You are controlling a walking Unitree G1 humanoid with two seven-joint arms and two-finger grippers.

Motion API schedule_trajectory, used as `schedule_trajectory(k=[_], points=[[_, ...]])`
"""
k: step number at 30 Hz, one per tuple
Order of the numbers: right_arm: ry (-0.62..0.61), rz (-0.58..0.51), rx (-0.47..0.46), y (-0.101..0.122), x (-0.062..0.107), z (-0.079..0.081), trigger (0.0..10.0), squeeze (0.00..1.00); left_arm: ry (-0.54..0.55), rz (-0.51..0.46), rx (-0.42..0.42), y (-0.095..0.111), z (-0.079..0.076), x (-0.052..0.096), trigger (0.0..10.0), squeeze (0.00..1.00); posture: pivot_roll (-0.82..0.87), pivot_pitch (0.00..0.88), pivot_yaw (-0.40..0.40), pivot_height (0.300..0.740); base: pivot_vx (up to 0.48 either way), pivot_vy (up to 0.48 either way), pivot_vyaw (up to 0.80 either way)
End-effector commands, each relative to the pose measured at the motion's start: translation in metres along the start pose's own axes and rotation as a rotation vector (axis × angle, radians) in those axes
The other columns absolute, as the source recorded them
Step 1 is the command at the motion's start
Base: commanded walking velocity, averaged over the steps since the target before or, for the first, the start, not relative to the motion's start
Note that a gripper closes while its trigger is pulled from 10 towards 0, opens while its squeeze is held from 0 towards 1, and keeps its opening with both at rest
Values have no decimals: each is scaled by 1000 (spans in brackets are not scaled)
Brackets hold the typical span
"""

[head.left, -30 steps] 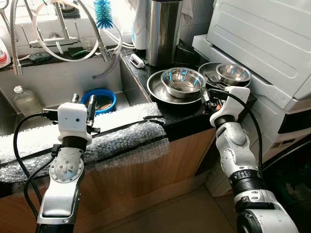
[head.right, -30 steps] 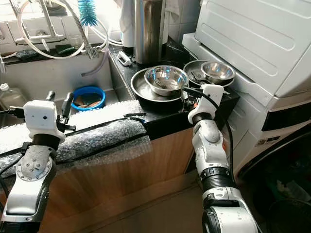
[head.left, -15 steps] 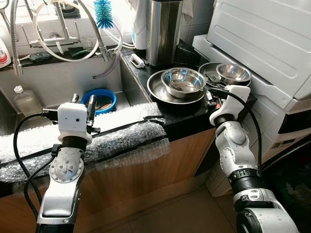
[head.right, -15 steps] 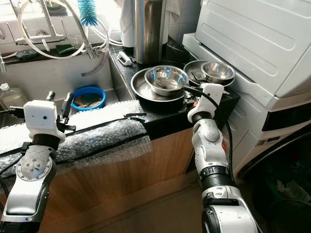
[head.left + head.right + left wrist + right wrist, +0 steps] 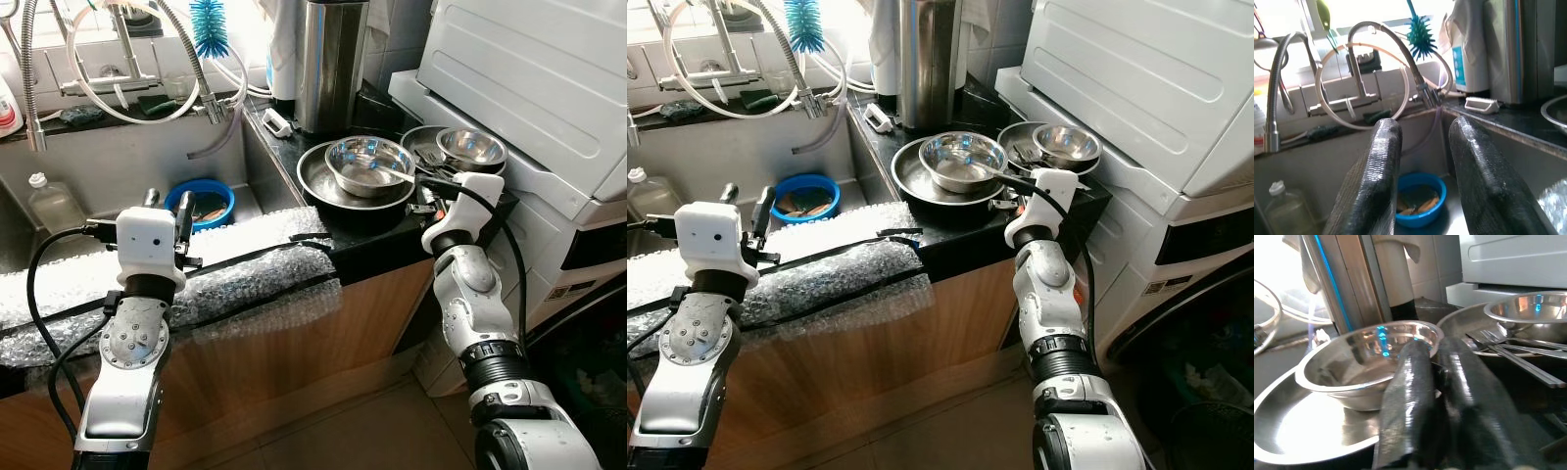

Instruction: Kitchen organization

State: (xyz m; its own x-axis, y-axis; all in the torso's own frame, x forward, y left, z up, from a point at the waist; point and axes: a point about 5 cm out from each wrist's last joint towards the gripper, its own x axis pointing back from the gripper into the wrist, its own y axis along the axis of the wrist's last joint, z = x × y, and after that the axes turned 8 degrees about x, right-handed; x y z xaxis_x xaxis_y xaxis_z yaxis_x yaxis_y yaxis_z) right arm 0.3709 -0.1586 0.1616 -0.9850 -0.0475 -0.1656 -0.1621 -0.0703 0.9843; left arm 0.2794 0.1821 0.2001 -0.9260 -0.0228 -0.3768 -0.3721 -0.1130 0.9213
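- The steel bowl sits inside a wide steel plate on the black counter, just right of the sink; a second bowl rests on another plate behind it, beside forks.
- My right hand is at the near rim of that first bowl. In the wrist view its fingers are pressed together, and I can't make out anything between them.
- Over the last second it has stayed almost still beside the bowl, and a thin utensil now lies across the bowl's rim toward the hand, so I judge I'm starting a pick there.
- My left hand hasn't moved: it hovers over the bubble wrap on the sink's front edge, fingers apart and empty, pointing at a blue bowl down in the sink.
- Hard to tell: whether the right fingertips actually touch the bowl or the utensil, since the fingers block that spot. The window glare washes out the tap area.
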Motion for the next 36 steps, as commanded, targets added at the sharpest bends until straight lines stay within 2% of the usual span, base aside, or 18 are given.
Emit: schedule_trajectory(k=[1,8,9,10,11,12,20,23,27,28,30,31,33,36], points=[[4,-64,-11,14,-5,2,0,0,1,5,-27,-1,1,-2,10000,0,-46,0,-58,727,0,0,0],[17,-120,-39,21,-4,6,118,0,7,13,-31,-2,1,0,10000,0,-45,0,-57,727,0,0,0],[31,-128,-42,21,-4,8,1216,0,8,12,-34,-1,1,-1,10000,0,-45,0,-57,727,0,0,0],[37,-129,-42,21,-4,9,1216,0,8,11,-36,-1,1,-1,10000,0,-45,0,-57,727,0,0,0],[45,-136,-46,22,-4,10,4000,0,9,9,-39,-1,1,-1,10000,0,-45,0,-56,727,0,0,0],[60,-155,-57,24,-3,13,10000,0,10,1,-44,1,1,-2,10000,0,-45,0,-56,727,0,0,0],[74,-201,-74,32,-3,16,10000,0,12,-7,-46,3,1,-4,10000,0,-46,0,-56,727,0,0,0],[107,-331,-96,59,1,21,10000,0,49,-22,-19,7,4,-7,10000,0,-50,0,-59,727,0,0,0],[200,-391,-219,73,7,31,10000,0,66,-54,26,18,6,-14,10000,0,-55,0,-63,727,0,0,0],[200,-391,-219,73,7,31,10000,0,66,-54,26,18,6,-14,10000,0,-55,0,-63,727,0,0,0],[258,-366,-299,68,13,40,10000,0,74,-79,92,28,5,-20,10000,0,-53,0,-65,727,0,0,0],[258,-366,-299,68,13,40,10000,0,74,-79,92,28,5,-20,10000,0,-53,0,-65,727,0,0,0],[292,-332,-400,61,19,45,10000,0,71,-76,207,32,3,-23,10000,0,-49,0,-66,727,0,0,0],[343,-286,-589,52,32,51,10000,0,45,-26,438,34,0,-27,10000,0,-42,0,-68,727,0,0,0]])
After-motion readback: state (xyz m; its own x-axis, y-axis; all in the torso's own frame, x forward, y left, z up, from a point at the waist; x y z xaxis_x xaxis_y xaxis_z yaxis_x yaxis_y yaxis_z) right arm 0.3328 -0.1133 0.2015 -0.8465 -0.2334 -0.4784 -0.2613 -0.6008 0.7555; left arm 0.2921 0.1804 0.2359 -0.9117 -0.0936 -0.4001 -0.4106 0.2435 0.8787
